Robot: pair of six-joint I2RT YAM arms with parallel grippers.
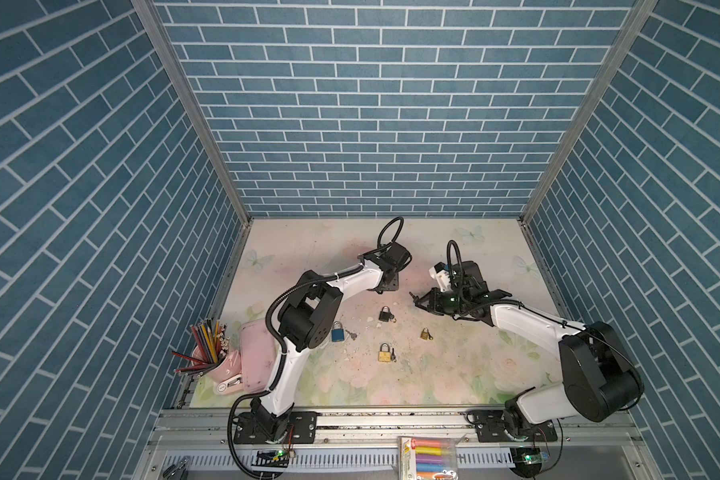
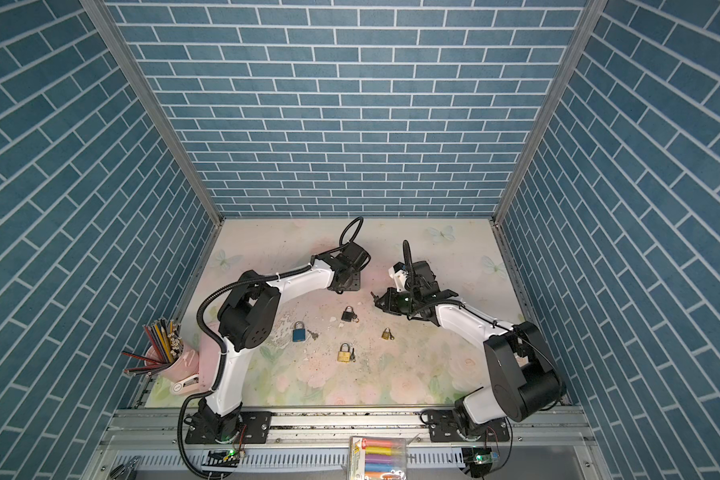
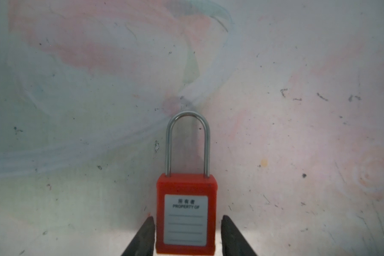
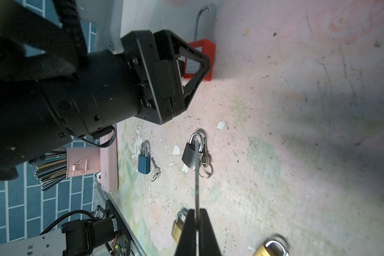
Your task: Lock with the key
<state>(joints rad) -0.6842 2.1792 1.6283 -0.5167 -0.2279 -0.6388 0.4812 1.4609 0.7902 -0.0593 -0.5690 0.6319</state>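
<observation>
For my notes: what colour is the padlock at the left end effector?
Red padlock, best in the left wrist view.

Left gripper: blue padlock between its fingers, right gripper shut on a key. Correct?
Wrong colour: it is a red padlock between the fingers of the left gripper, as the left wrist view shows. The blue padlock lies apart on the table in both top views. The right gripper is shut on a key, as stated.
</observation>
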